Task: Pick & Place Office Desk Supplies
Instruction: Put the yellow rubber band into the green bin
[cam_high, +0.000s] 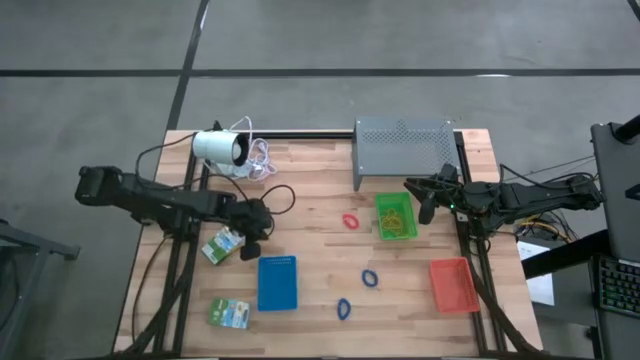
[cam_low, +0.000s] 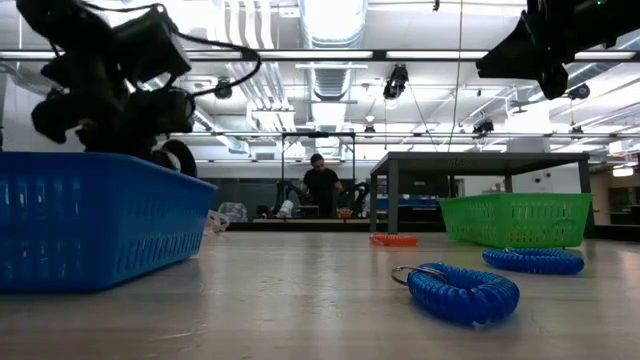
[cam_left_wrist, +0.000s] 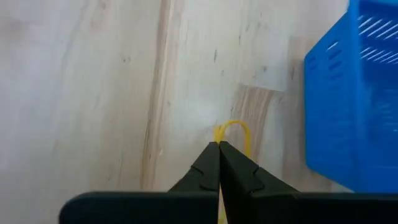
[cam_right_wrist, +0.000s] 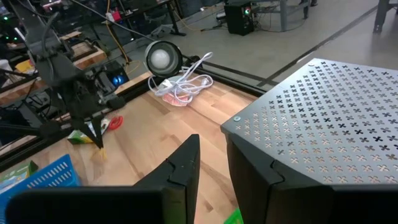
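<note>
My left gripper (cam_high: 256, 243) hangs over the table just beside the blue tray (cam_high: 277, 282) and is shut on a thin yellow rubber band (cam_left_wrist: 234, 129). A green-and-white packet (cam_high: 222, 245) lies flat next to it, and another (cam_high: 230, 313) lies nearer the near edge. A red loop (cam_high: 350, 221) and two blue coiled loops (cam_high: 370, 277) (cam_high: 343, 308) rest on the wood. More yellow bands lie in the green tray (cam_high: 395, 215). My right gripper (cam_high: 424, 208) is open and holds nothing; it sits by the green tray's right side, beside the grey stand. My left gripper pinches the yellow rubber band (cam_left_wrist: 225, 129) between its two fingertips (cam_left_wrist: 208, 158), coming from above and pointing down. A small loop of the band sticks out past the tips. In the right wrist view the band (cam_right_wrist: 100, 151) hangs below the fingers; whether its lower end touches the wood I cannot tell.
The grey perforated stand (cam_high: 403, 150) is at the far edge, with the white cylinder and its coiled cable (cam_high: 222, 148) to its left. The red tray (cam_high: 452, 283) sits near the right edge. Bare wood lies between the blue tray and the green tray. A person stands far off in the room (cam_low: 321, 185).
</note>
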